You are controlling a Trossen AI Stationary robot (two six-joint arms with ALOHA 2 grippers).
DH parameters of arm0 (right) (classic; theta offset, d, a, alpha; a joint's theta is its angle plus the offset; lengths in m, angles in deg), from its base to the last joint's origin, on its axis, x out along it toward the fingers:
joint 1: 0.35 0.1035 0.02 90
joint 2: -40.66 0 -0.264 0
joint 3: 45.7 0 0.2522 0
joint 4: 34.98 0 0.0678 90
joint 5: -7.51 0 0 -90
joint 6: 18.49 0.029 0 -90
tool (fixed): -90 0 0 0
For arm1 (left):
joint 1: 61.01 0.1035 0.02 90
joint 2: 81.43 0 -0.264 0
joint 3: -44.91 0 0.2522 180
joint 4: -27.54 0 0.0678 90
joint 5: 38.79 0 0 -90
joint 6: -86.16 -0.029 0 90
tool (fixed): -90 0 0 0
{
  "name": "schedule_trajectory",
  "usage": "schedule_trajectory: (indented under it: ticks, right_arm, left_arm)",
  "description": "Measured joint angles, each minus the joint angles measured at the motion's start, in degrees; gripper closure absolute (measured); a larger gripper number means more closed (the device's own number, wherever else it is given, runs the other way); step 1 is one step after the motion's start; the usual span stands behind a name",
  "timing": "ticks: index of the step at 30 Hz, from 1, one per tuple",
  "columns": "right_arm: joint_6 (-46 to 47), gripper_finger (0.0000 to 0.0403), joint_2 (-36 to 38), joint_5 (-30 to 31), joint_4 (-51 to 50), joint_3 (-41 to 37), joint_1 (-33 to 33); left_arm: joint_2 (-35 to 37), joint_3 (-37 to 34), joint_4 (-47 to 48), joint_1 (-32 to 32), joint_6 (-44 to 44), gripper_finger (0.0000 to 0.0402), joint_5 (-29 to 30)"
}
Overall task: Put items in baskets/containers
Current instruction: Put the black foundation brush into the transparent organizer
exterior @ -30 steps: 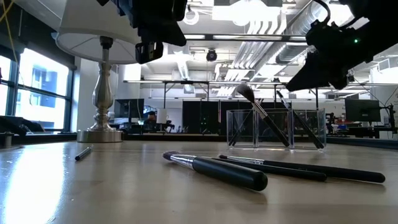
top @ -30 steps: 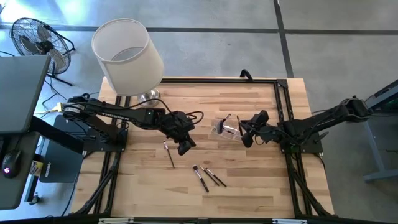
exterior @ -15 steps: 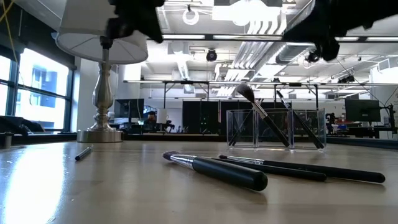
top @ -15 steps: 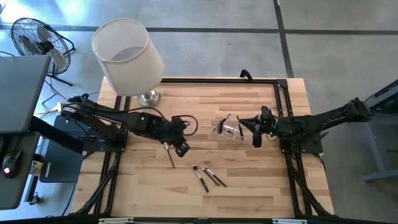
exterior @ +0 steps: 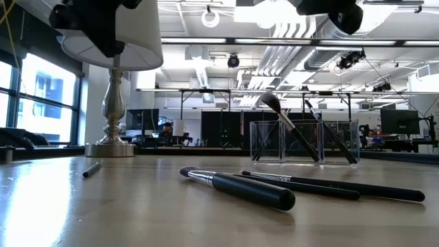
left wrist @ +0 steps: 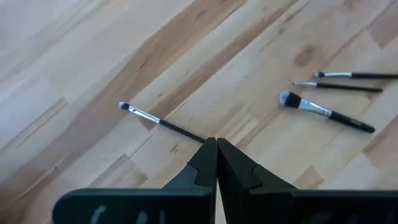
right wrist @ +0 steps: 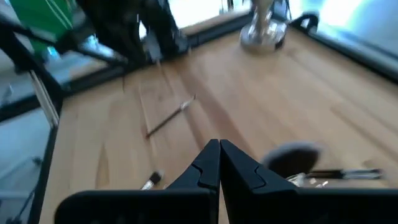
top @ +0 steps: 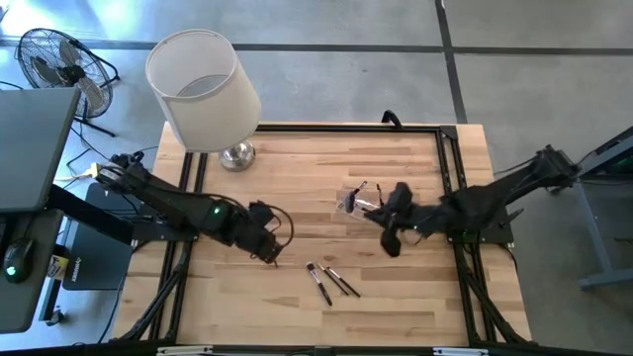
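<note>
A clear box (top: 361, 205) stands right of the table's middle, and several brushes (exterior: 295, 134) lean inside it with their heads up. A thin brush (left wrist: 160, 121) lies flat on the wood at the left. Three more brushes (top: 331, 282) lie side by side near the front. My left gripper (top: 269, 252) hangs shut well above the thin brush's handle end, pointing steeply down. My right gripper (top: 389, 242) is shut and raised, on the near side of the box. Neither gripper holds anything.
A lamp with a big white shade (top: 203, 89) and a metal base (top: 237, 155) stands at the far left of the table. A black frame (top: 450, 178) runs along the table's far and right edges. Bare wood (top: 415, 307) lies at the front right.
My left gripper has gone toward the table's left and near edge and tipped steeply downward, ending over the thin brush. My right gripper has risen and drawn away from the box toward the near edge. The brushes and the box have not moved.
</note>
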Motion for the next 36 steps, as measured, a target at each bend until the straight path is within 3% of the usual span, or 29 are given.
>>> schedule_trajectory:
  ticks: [7, 11, 17, 27, 36]
  right_arm:
    - [2.8, 0.0402, -17.5, -0.8, -7.3, 15.3, 2.6]
    - [5.0, 0.0402, -25.0, -4.1, -11.9, 24.0, 3.1]
    - [11.8, 0.0403, -33.8, -8.4, -20.1, 32.7, 3.0]
    - [23.6, 0.0403, -41.1, -16.7, -22.8, 34.3, 3.7]
    - [33.0, 0.0403, -41.9, -14.6, -31.4, 34.3, 7.5]
  left_arm:
    - [1.3, -6.6, -0.8, -5.5, 2.8, 0.0401, -1.1]
    - [2.8, -13.1, -9.8, -7.7, 2.8, 0.0401, -5.0]
    - [5.9, -21.1, -24.1, -12.1, 2.8, 0.0401, -5.1]
    - [5.8, -22.5, -31.6, -17.7, 3.2, 0.0401, -1.5]
    - [5.8, -22.5, -32.5, -17.8, 2.5, 0.0401, 0.1]
